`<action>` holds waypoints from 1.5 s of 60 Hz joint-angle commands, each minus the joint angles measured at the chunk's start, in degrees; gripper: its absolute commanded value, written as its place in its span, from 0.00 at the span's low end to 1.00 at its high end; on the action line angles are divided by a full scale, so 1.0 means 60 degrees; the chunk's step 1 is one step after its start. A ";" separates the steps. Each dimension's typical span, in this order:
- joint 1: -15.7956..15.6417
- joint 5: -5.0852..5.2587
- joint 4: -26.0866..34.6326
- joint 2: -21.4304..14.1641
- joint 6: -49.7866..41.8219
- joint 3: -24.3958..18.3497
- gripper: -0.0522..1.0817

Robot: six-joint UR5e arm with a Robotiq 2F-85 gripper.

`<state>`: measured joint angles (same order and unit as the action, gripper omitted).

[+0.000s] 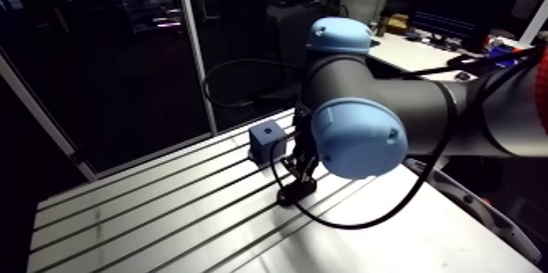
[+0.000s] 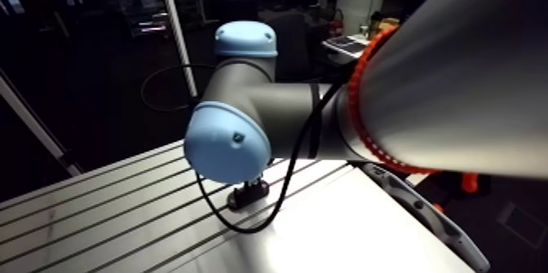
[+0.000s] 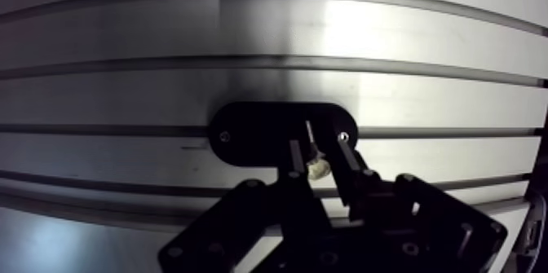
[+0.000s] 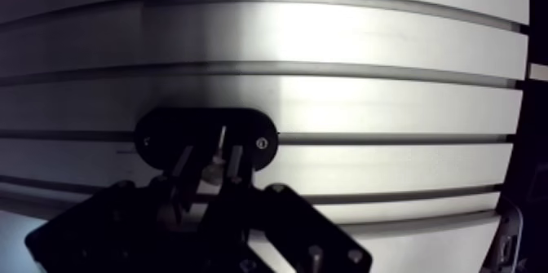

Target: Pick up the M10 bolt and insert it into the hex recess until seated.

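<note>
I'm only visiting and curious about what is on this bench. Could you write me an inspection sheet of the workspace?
surface: slotted aluminium table, bare metal with long grooves.
job's things: bolt against a black oval plate, lying or standing cannot be told; blue block with a small hole, apart from them.
clutter: nothing seen.
end effector: open, one finger either side of the bolt, low over the plate.
cables: a black cable looping from the arm over the table.
surroundings: a dim lab with desks and a monitor.
</note>
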<state>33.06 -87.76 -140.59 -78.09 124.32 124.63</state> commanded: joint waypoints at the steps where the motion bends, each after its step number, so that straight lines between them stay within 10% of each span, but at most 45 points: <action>1: 0.0000 0.0000 0.0000 0.0001 0.0001 0.0035 0.64; 90: 0.0000 0.0044 0.0015 -0.0173 0.0016 -0.0151 0.71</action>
<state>33.13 -87.69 -140.58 -78.50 124.35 124.25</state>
